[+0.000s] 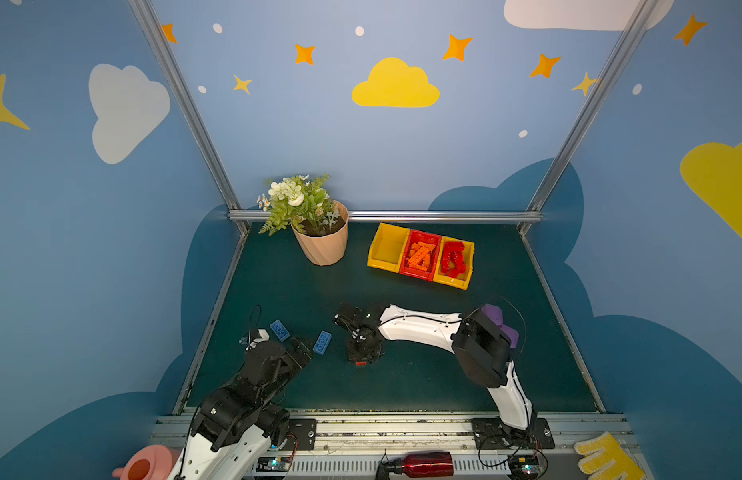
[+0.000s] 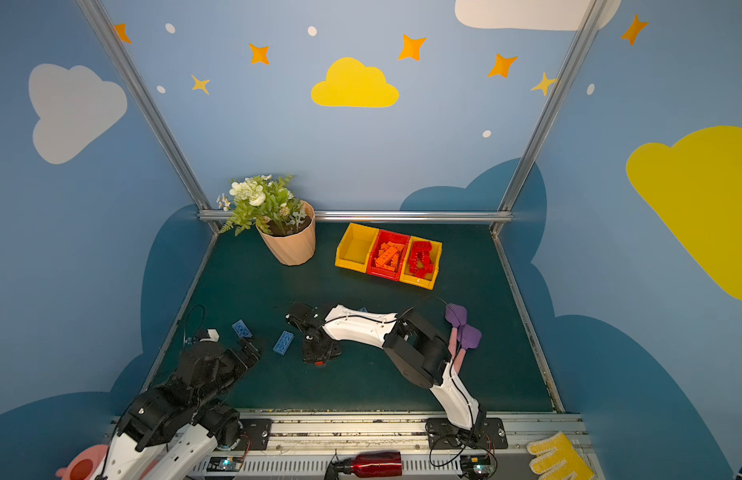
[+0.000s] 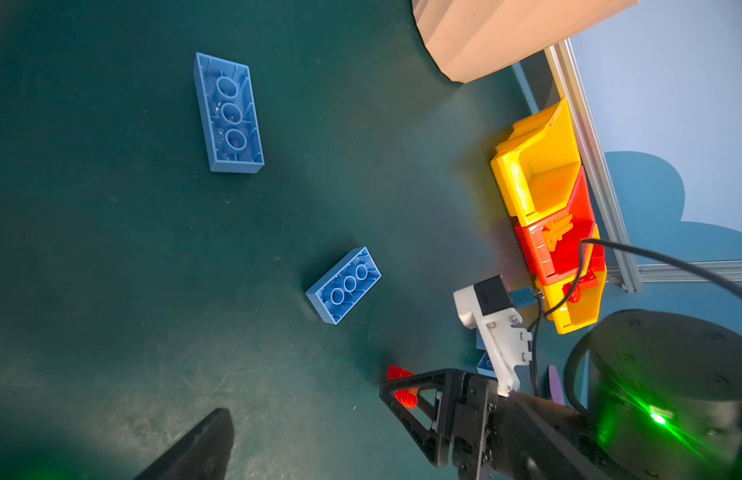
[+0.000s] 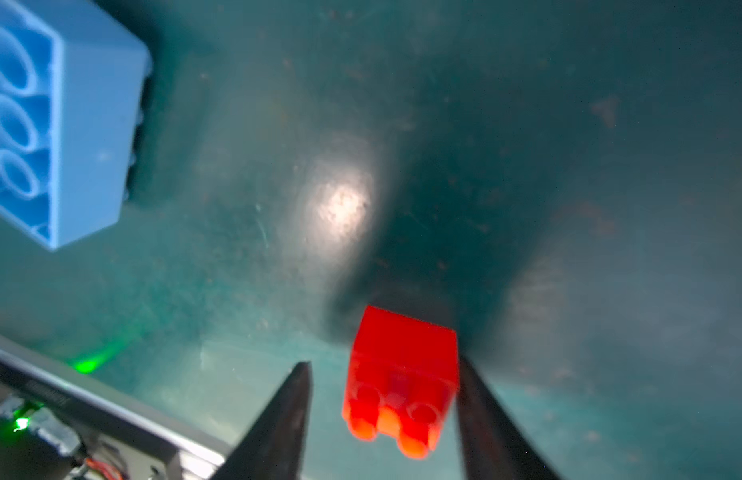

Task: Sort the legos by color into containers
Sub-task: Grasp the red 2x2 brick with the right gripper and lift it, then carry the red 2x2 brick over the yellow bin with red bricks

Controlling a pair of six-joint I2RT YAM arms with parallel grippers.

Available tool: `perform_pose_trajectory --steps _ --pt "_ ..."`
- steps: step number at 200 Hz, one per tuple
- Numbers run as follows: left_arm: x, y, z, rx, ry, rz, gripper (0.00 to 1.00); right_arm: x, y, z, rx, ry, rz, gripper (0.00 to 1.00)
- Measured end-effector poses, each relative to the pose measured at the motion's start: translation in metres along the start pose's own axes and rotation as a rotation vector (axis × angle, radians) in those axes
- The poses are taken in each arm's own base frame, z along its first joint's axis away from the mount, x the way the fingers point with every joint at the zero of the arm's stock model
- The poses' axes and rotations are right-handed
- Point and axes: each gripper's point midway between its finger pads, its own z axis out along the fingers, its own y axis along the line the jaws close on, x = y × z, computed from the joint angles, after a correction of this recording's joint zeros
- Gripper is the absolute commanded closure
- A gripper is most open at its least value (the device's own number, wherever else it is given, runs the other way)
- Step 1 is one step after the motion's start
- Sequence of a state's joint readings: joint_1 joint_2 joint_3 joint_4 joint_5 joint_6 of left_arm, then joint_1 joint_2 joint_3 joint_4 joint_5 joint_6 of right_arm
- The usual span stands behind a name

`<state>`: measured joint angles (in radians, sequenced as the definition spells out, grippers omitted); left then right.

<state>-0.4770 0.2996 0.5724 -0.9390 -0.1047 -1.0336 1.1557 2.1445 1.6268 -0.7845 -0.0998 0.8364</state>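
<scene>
A small red lego (image 4: 402,374) lies on the green mat between the fingers of my right gripper (image 4: 383,362). One finger touches its side and a gap shows at the other, so the jaws are open around it. In both top views that gripper (image 1: 361,360) points down at mid-table. Two light blue legos (image 1: 279,330) (image 1: 322,342) lie studs-down beside my left gripper (image 1: 301,351), which is open and empty. The containers stand at the back: an empty yellow bin (image 1: 379,243), a red bin (image 1: 417,272) with orange legos and a yellow bin (image 1: 452,284) with red legos.
A peach flower pot (image 1: 323,245) stands at the back left. Two purple spatulas with pink handles lie by the right arm's elbow. Another blue lego (image 3: 485,363) shows partly under the right arm. A pink watering can (image 1: 140,465), a red bottle (image 1: 427,463) and a yellow glove (image 1: 606,457) lie past the front edge.
</scene>
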Motion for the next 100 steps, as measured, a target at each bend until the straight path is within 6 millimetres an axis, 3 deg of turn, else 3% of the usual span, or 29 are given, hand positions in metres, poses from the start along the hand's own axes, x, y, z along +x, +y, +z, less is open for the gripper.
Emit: perform_pose_trajectory --steps 40,70,100 --pt "-0.002 0.001 0.000 -0.008 -0.014 -0.001 0.00 0.001 -0.010 -0.002 0.053 0.000 0.007 0.72" --pt "-0.001 0.001 0.007 -0.042 0.002 0.033 0.00 0.004 -0.024 -0.007 0.092 0.004 0.013 0.73" --pt "0.000 -0.010 0.023 -0.100 0.051 0.116 0.00 -0.001 -0.047 -0.042 0.095 -0.033 0.042 0.73"
